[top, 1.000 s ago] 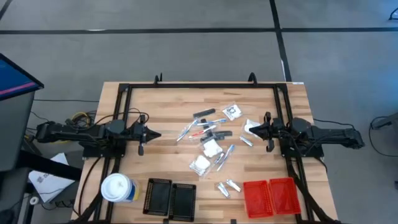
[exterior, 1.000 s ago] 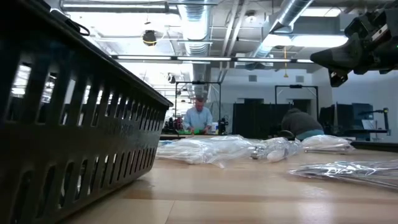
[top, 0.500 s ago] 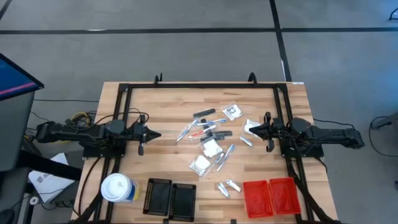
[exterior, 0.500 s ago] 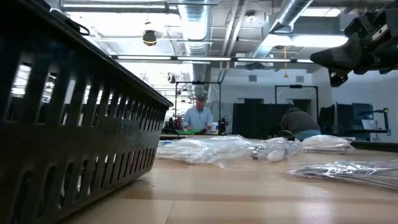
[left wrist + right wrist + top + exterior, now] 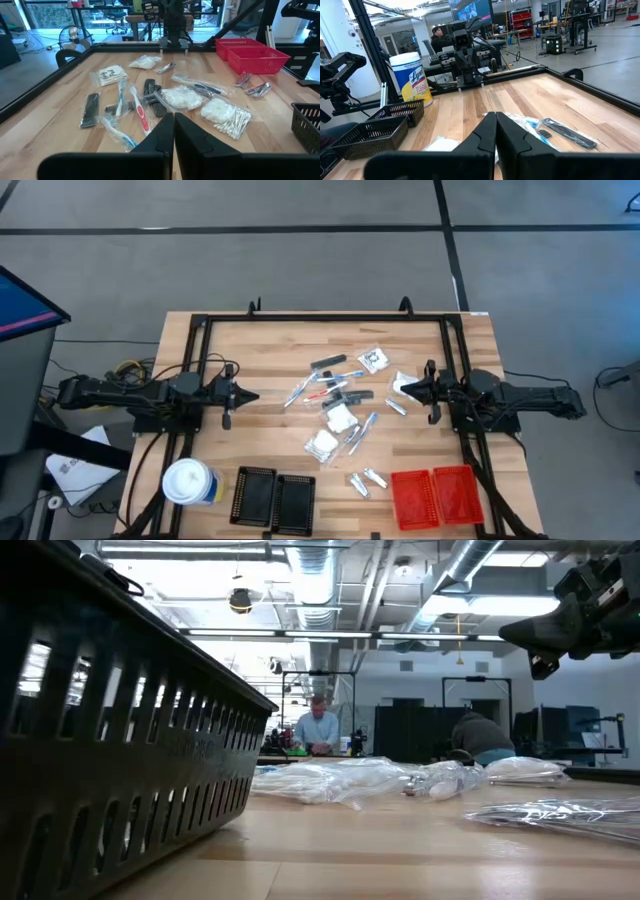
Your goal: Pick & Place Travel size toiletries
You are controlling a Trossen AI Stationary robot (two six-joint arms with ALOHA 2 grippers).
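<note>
Wooden desk [image 5: 270, 345] is sitting under bright workshop lights, and nothing is looking started. Left end effector [image 5: 250, 396] is hovering at nine o'clock with fingers pressed together, gripping nothing; right end effector [image 5: 402, 388] is doing likewise at three o'clock. Between them the travel size toiletries [image 5: 340, 405] are lying scattered around the desk's centre. Toward six o'clock, the black trays [image 5: 274, 500] and red trays [image 5: 435, 494] are looking empty, so I'd say all the picking remains.
</note>
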